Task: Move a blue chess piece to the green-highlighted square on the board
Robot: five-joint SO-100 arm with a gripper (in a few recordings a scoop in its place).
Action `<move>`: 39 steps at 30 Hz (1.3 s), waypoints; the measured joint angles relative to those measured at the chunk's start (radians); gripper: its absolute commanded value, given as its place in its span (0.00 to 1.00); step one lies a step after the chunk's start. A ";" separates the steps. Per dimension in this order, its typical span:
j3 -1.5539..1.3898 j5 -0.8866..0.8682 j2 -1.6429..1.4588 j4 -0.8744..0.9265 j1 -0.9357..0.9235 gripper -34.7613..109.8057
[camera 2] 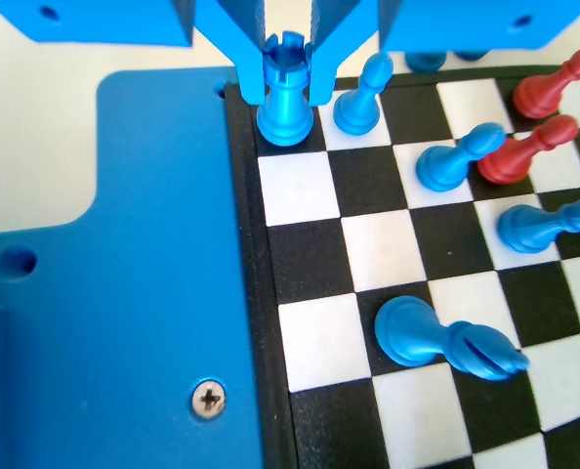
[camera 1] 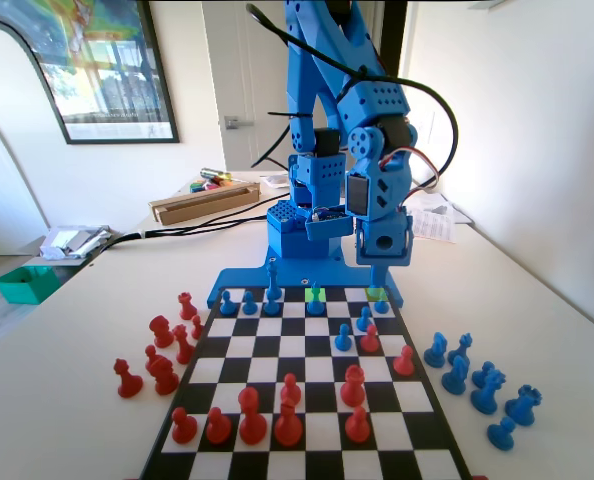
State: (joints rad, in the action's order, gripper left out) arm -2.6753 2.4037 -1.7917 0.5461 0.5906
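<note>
The blue chess piece [camera 2: 286,106], a small rook with a notched crown, stands upright on the black corner square of the board [camera 2: 310,262] in the wrist view. My gripper [camera 2: 286,90] hangs over it, one jaw pressed against each side of its crown. In the fixed view the gripper [camera 1: 379,284] is low over the paler yellow-green square [camera 1: 374,294] at the far right corner of the board [camera 1: 277,346]. The green-highlighted square [camera 1: 308,296] lies three squares to the left in the same far row. A blue piece [camera 1: 315,292] partly hides it.
A blue pawn [camera 2: 358,98] stands right beside the rook, with more blue pawns [camera 2: 451,161] and red pawns [camera 2: 524,156] behind it. A blue bishop [camera 2: 436,337] stands further along. Beside the board are taken blue pieces [camera 1: 482,385] on the right and red ones [camera 1: 162,350] on the left.
</note>
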 measured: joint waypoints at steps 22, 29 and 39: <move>0.043 -0.011 -0.048 0.118 -0.071 0.25; 0.052 -0.011 -0.083 0.227 -0.110 0.25; 0.064 0.021 -0.135 0.339 -0.207 0.25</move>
State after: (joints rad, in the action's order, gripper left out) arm -2.6108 2.4252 -1.9267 0.8851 0.3835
